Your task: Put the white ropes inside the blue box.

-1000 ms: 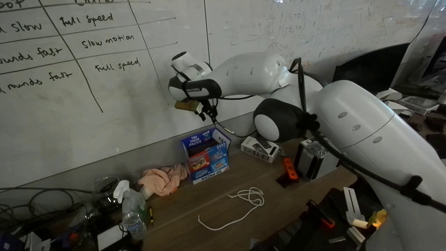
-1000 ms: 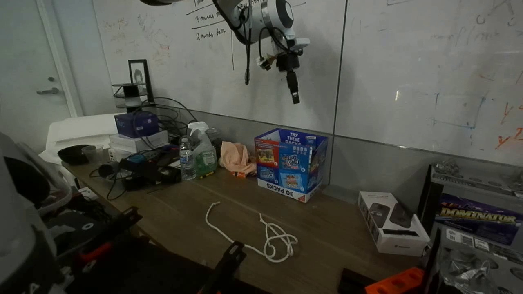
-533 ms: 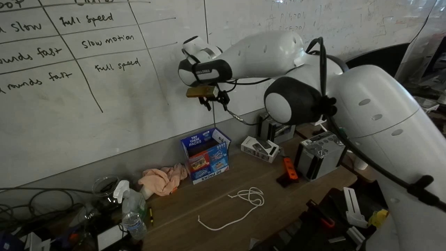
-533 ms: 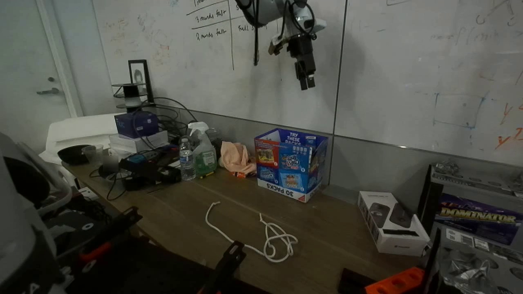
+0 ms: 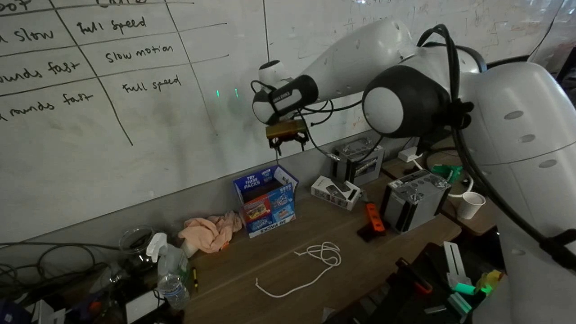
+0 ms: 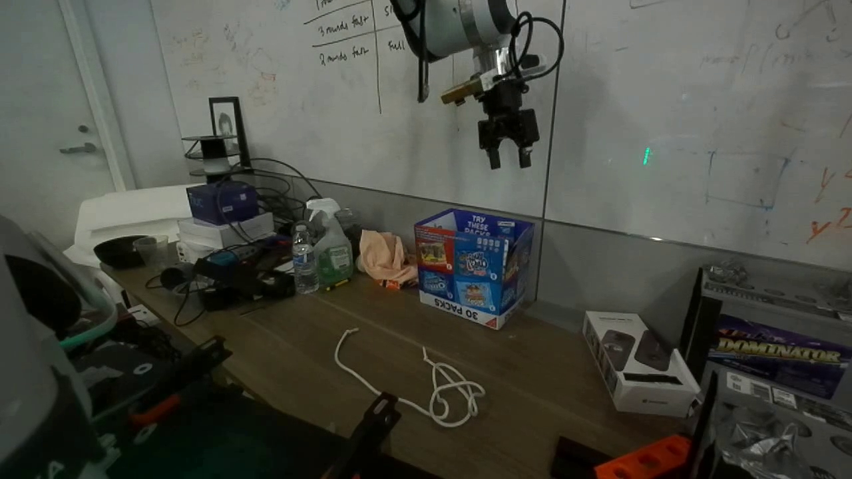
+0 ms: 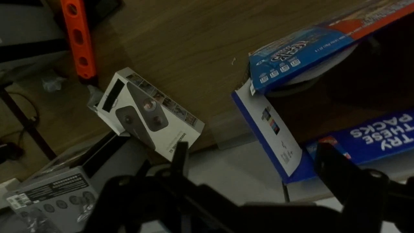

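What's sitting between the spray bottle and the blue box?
A crumpled peach cloth lies between the spray bottle and the blue box, shown in both exterior views. By it sit a whitish thing and an orange thing, unidentifiable.

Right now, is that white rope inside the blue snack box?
No, out: both exterior views show the white rope lying on the wooden tabletop.

surface (image 5: 234, 294): brown, wood-grained | blue snack box (image 6: 474, 286): upright, top open | white rope (image 6: 413, 405): tangled loops, long tail, apart from snack box | pinkish cloth (image 6: 385, 259): crumpled, just beside snack box | spray bottle (image 6: 333, 261), water bottle (image 6: 305, 266): upright, close together | white gadget box (image 6: 639, 362): lying flat
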